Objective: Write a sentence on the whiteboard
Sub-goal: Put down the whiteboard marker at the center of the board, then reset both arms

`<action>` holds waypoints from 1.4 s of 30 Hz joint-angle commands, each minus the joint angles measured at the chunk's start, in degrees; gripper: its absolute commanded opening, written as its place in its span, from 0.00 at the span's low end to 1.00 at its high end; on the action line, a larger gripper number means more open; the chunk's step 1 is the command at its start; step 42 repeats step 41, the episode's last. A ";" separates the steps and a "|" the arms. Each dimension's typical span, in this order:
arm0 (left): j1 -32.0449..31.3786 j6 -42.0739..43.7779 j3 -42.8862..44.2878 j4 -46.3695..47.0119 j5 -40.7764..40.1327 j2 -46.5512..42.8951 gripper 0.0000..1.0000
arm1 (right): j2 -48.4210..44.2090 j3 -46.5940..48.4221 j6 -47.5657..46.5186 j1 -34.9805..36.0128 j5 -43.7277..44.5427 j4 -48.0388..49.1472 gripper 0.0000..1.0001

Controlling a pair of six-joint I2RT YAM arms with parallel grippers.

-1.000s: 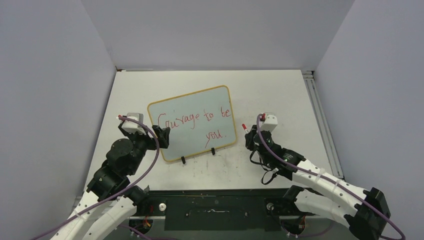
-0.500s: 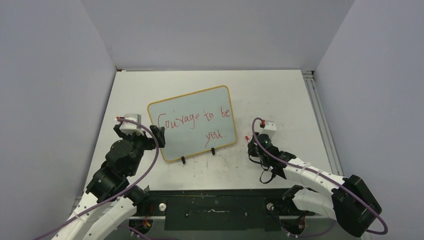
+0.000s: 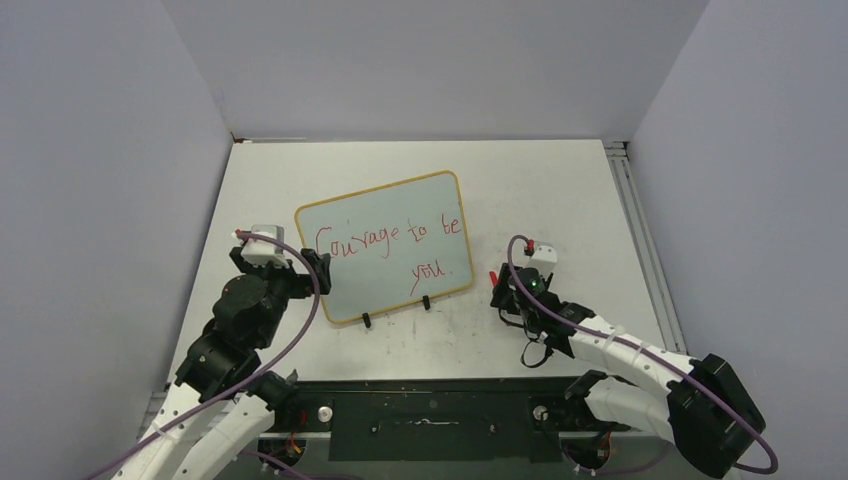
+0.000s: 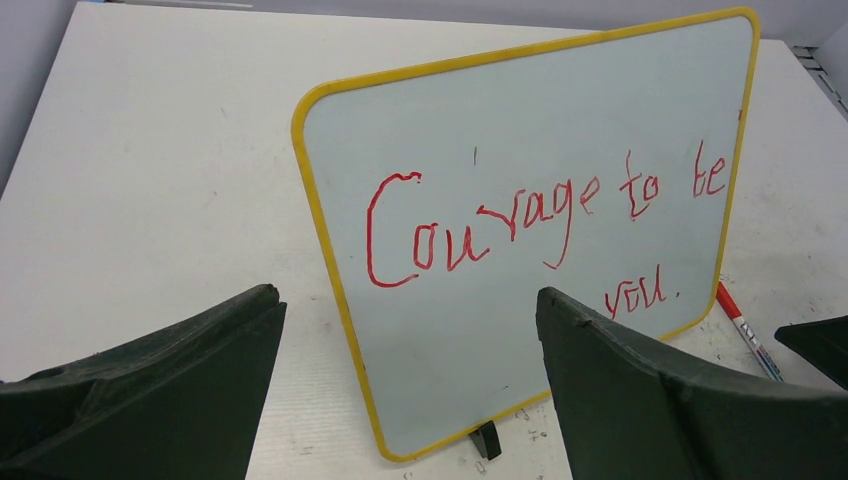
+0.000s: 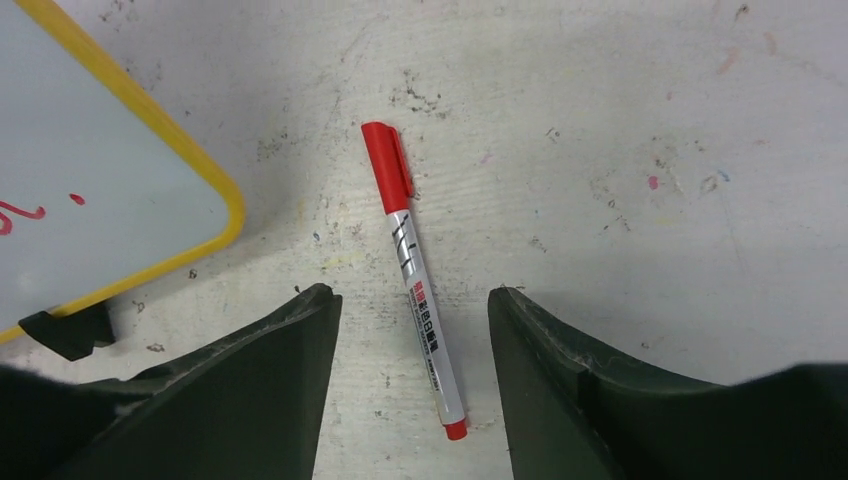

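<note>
The whiteboard (image 3: 385, 215) stands near the middle of the white table (image 3: 560, 190). It leans back on two small black feet (image 4: 486, 440), and its right end is turned a little farther from the arm bases than its left. The sentence (image 4: 556, 235) is written in thin red letters across its pale face. "Courage to be" runs along the upper line, and "you." sits below it toward the right end.

The left gripper (image 4: 405, 300) hangs high up near the whiteboard's left edge, with its dark fingers spread wide and nothing between them. The wrist view shows a gap between the fingers and the yellow frame.

The right gripper (image 5: 410, 295) is low over the table just off the whiteboard's lower right corner, with its fingers parted. A red marker (image 5: 412, 270) lies flat on the table in the gap between them, and neither finger is closed on it. Its red cap points away from the gripper. The marker lies just beside the whiteboard's corner, apart from the frame.
</note>
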 commanded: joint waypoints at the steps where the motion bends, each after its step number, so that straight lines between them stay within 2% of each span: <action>1: 0.99 -0.68 0.48 1.63 1.86 1.03 0.96 | -3.79 4.89 -1.06 -0.33 3.44 -3.53 0.63; 5: 1.99 -1.26 0.51 1.86 2.61 1.66 0.96 | -5.71 8.54 -2.96 -0.54 4.64 -7.66 0.81; 6: 2.58 -1.66 0.76 1.57 2.34 2.16 0.96 | -6.15 9.61 -3.62 -0.65 4.94 -8.81 0.88; 9: 6.38 -2.59 1.88 0.85 3.68 4.72 0.96 | -7.53 13.23 -6.64 -1.13 5.53 -11.99 1.00; 12: 11.74 -3.51 2.72 0.86 7.28 6.91 0.96 | -9.65 17.55 -10.54 -2.13 6.56 -15.46 0.92; 16: 19.28 -4.81 3.19 1.18 10.81 6.78 0.96 | -14.25 21.64 -15.07 -5.19 6.98 -18.99 0.90; 19: 22.36 -4.77 2.89 1.95 10.05 4.95 0.96 | -18.74 23.24 -18.50 -7.00 6.86 -19.22 0.90; 23: 22.49 -4.37 3.99 0.96 3.08 1.65 0.96 | -26.34 21.07 -22.82 -7.17 8.21 -16.16 0.90; 28: 22.49 -3.28 4.47 -1.21 -3.39 -1.19 0.96 | -32.04 18.80 -22.73 -7.13 10.49 -13.90 0.90; 42: 22.49 -2.74 4.02 -0.93 -2.08 -3.57 0.96 | -32.16 19.02 -22.17 -7.13 11.30 -14.69 0.90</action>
